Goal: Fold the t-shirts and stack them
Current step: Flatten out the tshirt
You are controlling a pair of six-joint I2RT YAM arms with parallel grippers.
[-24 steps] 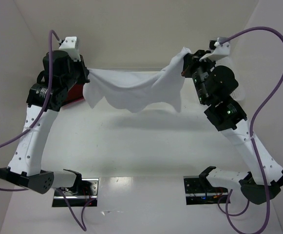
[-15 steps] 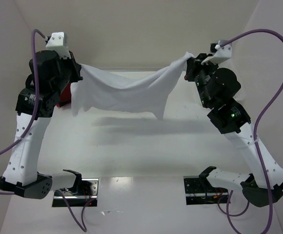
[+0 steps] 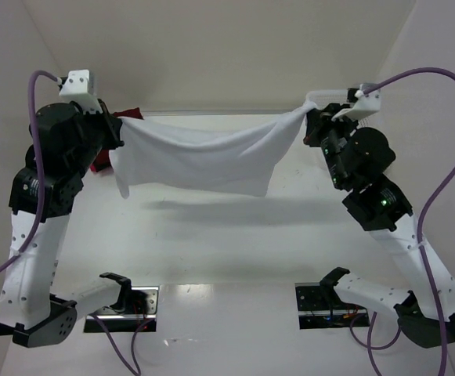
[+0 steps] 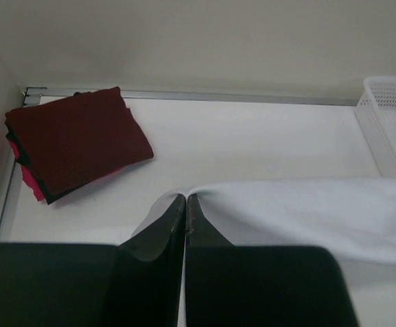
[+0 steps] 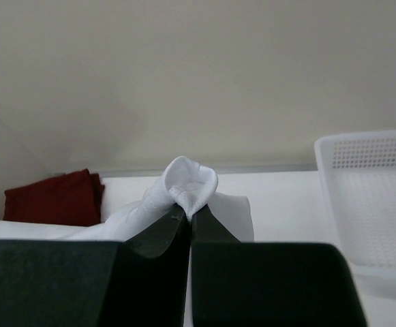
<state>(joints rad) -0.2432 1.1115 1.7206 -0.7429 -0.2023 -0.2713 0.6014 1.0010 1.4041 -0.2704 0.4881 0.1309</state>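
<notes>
One white table (image 3: 211, 251) filled most of the overhead view, and everything else is placed against it here. The left arm (image 3: 31, 235) rose from the table's near-left edge and the right arm (image 3: 403, 235) from its near-right edge. Both reached up and toward the table's far side.

Between them, a white t-shirt (image 3: 196, 160) hung in the air above the far half of the table, clear of its surface. It was stretched from one arm to the other. Its top edge sagged a little in the middle, its lower edge hung loose and wavy, and its shadow lay on the table below.

A white mesh basket (image 5: 375, 197) sat at the table's far-right side. In the wrist views it showed only in part.

A stack of folded dark red t-shirts (image 4: 75, 139) lay flat in the table's far-left corner, close to the walls. A brighter red layer peeked out along its near-left edge.

The left gripper (image 4: 185, 204) was high over the table's far-left part. Its jaws were pressed together on one corner of the white t-shirt, and the cloth ran off to the right from its tips.

The right gripper (image 5: 187, 211) was high over the table's far-right part. It was likewise pinched tight on the opposite corner, with a small bunched fold of cloth sticking up above its closed fingertips.
</notes>
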